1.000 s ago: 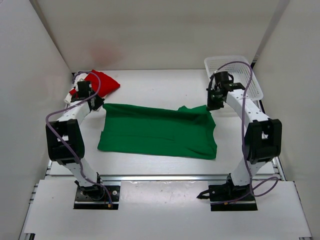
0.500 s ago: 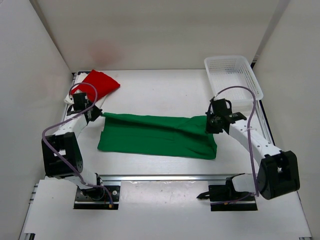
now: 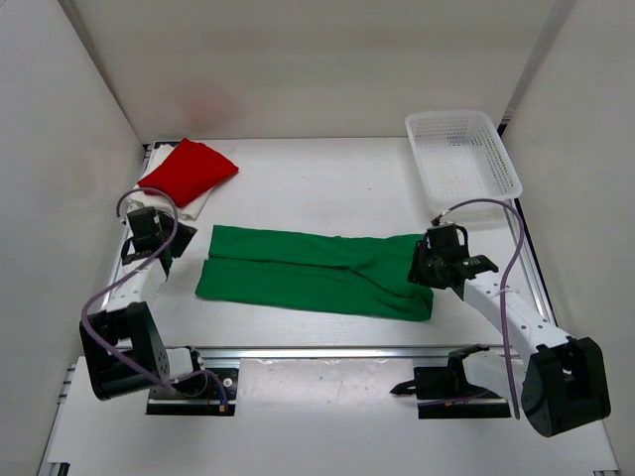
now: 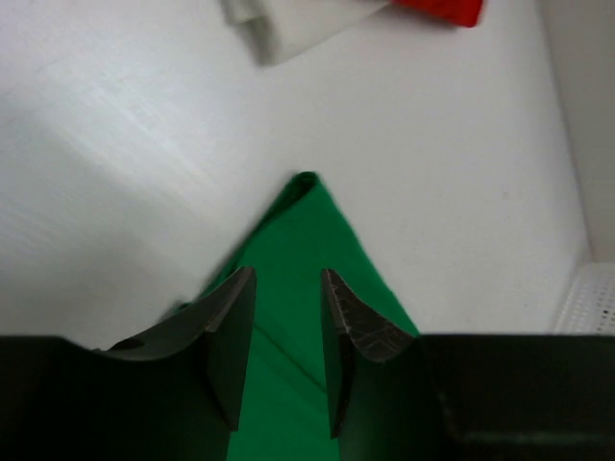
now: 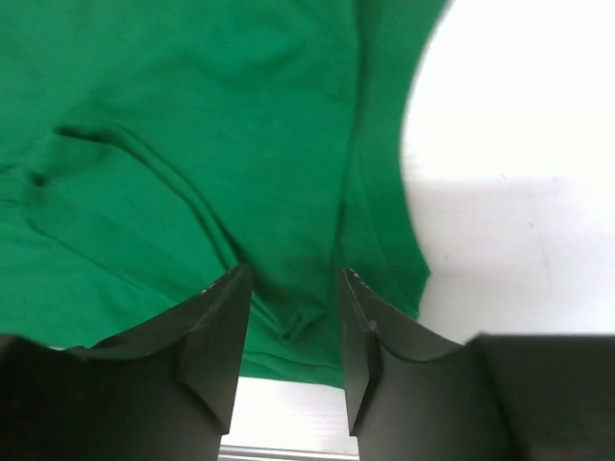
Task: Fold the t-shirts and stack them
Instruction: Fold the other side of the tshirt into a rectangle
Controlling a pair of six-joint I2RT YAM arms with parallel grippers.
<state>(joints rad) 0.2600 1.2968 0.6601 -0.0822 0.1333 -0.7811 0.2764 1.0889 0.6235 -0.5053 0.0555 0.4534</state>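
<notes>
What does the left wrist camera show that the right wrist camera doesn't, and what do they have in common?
Only the left wrist view: a corner of the white t-shirt, a sliver of the red t-shirt and an edge of the mesh basket. Only the right wrist view: creases across the cloth and the metal rail at the near edge. Both: the green t-shirt lying on the white table, seen past an open hand, the left hand or the right hand.
</notes>
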